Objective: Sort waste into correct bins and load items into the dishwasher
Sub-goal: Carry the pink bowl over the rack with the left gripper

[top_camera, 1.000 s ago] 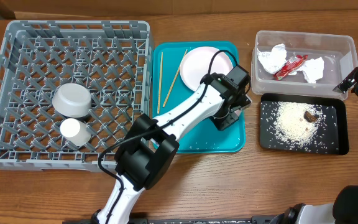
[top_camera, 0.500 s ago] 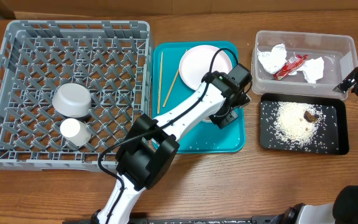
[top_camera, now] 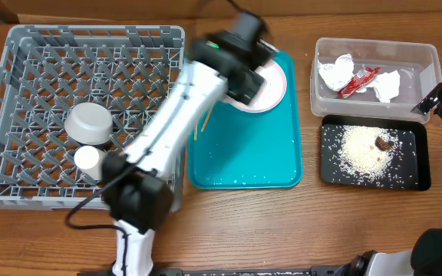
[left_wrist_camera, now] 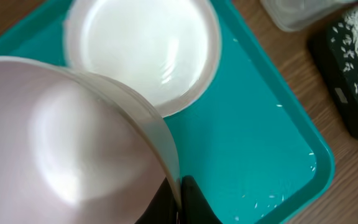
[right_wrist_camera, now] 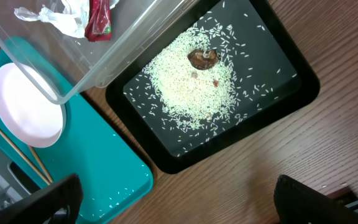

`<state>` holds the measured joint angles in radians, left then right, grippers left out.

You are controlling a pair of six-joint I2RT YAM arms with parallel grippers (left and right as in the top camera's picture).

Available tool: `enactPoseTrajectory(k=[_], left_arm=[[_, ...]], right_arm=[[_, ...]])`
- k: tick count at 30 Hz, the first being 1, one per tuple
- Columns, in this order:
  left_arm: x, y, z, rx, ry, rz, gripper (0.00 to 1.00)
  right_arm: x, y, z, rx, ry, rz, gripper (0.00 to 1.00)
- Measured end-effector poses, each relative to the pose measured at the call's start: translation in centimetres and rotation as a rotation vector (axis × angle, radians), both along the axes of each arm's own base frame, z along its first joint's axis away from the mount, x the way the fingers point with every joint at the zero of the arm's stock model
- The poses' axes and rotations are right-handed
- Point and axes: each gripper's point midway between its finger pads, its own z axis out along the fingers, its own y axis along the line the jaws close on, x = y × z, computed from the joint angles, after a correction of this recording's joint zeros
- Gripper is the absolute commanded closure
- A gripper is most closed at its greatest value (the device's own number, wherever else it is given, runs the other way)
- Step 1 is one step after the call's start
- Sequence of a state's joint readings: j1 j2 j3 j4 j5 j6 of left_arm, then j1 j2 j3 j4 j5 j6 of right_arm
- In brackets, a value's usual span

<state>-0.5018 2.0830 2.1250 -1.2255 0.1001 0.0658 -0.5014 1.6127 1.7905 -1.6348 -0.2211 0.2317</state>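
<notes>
My left gripper is clamped tight on the rim of a bowl. The bowl is up in the air over the teal tray. A plate lies flat on that tray, near its back edge. A few chopsticks lie on the teal tray too, by its left edge. My arm hides part of them from above, and the arm looks blurry there.

The teal tray is in the middle of the table. The rack fills the left end of the table. A bowl and a cup sit in it, right next to each other, near its middle.

The tub is at the back right corner of the table. It holds a wrapper between two bits of paper. The black tray sits just in front of the tub. It has a pile of rice with a brown lump on top.

My right gripper is spread wide and holds nothing. It hangs by the right edge of the table.
</notes>
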Motion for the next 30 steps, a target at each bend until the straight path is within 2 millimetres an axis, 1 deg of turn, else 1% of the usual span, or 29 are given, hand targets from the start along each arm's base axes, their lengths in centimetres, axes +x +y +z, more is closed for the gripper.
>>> enactPoseTrajectory(k=[1, 3, 6, 9, 14, 15, 16, 20, 24, 30], left_arm=[[0.3, 1.3, 0.5, -0.023, 0.016, 0.032, 0.96], [0.7, 3.6, 0.7, -0.067, 0.062, 0.082, 0.96], [1.2, 6.5, 0.8, -0.15, 0.133, 0.147, 0.96], [1.7, 8.7, 1.4, -0.255, 0.179, 0.195, 0.96], [2.9, 13.3, 2.5, -0.41, 0.209, 0.289, 0.96], [3.2, 14.5, 2.9, -0.447, 0.208, 0.309, 0.96], [3.4, 15.1, 3.0, -0.465, 0.206, 0.319, 0.96], [4.0, 19.0, 4.2, -0.577, 0.188, 0.375, 0.96], [4.0, 20.9, 4.6, -0.659, 0.185, 0.385, 0.96], [3.6, 22.0, 4.2, -0.775, 0.194, 0.363, 0.96]], right_arm=[[0.0, 0.0, 0.0, 0.0, 0.0, 0.0, 0.0], [0.0, 0.0, 0.0, 0.0, 0.0, 0.0, 0.0], [0.0, 0.0, 0.0, 0.0, 0.0, 0.0, 0.0], [0.0, 0.0, 0.0, 0.0, 0.0, 0.0, 0.0], [0.0, 0.0, 0.0, 0.0, 0.0, 0.0, 0.0], [0.0, 0.0, 0.0, 0.0, 0.0, 0.0, 0.0], [0.0, 0.0, 0.0, 0.0, 0.0, 0.0, 0.0], [0.0, 0.0, 0.0, 0.0, 0.0, 0.0, 0.0], [0.0, 0.0, 0.0, 0.0, 0.001, 0.0, 0.0], [0.0, 0.0, 0.0, 0.0, 0.0, 0.0, 0.0]])
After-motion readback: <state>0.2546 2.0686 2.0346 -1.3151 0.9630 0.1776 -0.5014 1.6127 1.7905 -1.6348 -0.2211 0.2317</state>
